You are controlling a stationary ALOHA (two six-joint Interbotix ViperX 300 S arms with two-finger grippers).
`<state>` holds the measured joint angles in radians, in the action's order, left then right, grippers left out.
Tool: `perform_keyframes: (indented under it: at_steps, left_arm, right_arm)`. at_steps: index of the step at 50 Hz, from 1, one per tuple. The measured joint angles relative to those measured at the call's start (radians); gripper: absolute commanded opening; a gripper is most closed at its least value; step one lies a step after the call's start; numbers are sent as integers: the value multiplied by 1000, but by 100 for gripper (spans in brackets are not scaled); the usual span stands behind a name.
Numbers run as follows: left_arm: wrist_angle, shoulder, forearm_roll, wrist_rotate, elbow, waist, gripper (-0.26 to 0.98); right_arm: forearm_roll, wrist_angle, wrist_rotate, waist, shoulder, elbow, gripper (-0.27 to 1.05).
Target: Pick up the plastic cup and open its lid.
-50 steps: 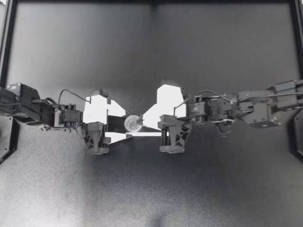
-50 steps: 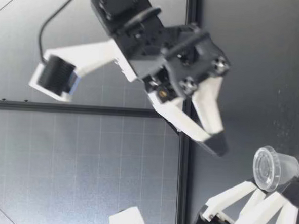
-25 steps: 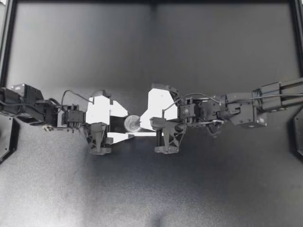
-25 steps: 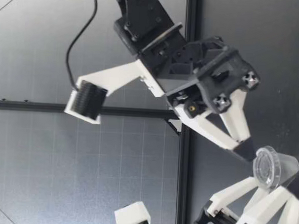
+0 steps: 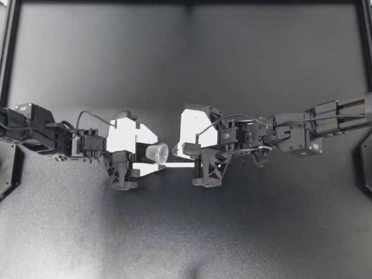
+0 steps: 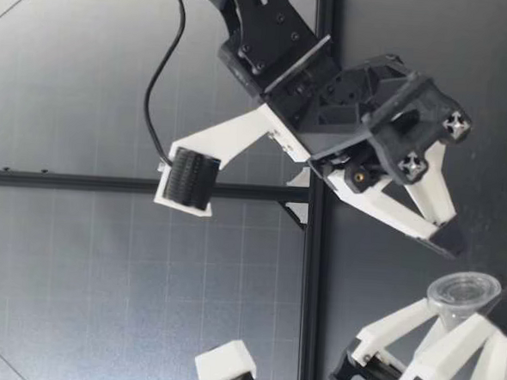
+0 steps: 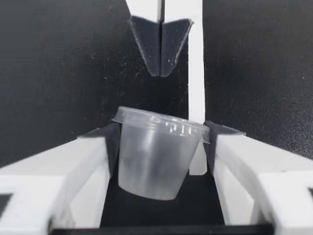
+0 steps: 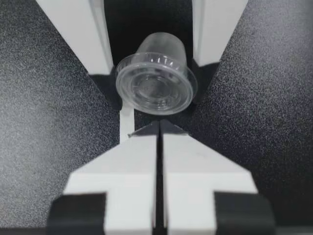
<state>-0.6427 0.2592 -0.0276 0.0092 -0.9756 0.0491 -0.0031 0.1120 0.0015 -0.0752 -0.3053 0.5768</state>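
Roughly mid-table [image 5: 186,70], top view: my left gripper [image 5: 156,157] and my right gripper [image 5: 173,153] sit nose to nose, arms reaching in from opposite sides.

Left gripper has the plastic cup [image 5: 156,153] loose between its 2 open fingers. Left wrist view: the white fingers [image 7: 95,147] stand open on both sides of the cup, not yet pressing it. Cup is clear and tilted, with its narrow base toward the wrist camera and the lid [image 7: 161,120] end away from it. Lid is on.

Right wrist view: the right gripper's 2 fingers are closed flat against each other, nothing between them. The joined tip points at the lid's rim, and the lid's face is turned toward that camera. From that view alone, cannot tell whether tip and rim touch.

Low view: narrow gap between the right gripper's tip and the lid, so no contact there. Left wrist view agrees: the right gripper's dark pads [image 7: 159,49], shut into a V, stand ahead of the cup and apart from it.
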Motion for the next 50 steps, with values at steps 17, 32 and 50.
perform_keyframes:
  at_steps: [17, 32, 50]
  left_arm:
    - [54, -11, -3, 2, 6, -3, 58]
    - [98, -58, -25, 8, -28, -3, 58]
    - [100, -57, -26, 32, -23, -3, 52]
  right_arm:
    - [0, 0, 0, -2, -3, -5, -19]
    - [0, 2, 0, -2, -5, -5, -19]
    - [0, 3, 0, -2, -17, -21, -19]
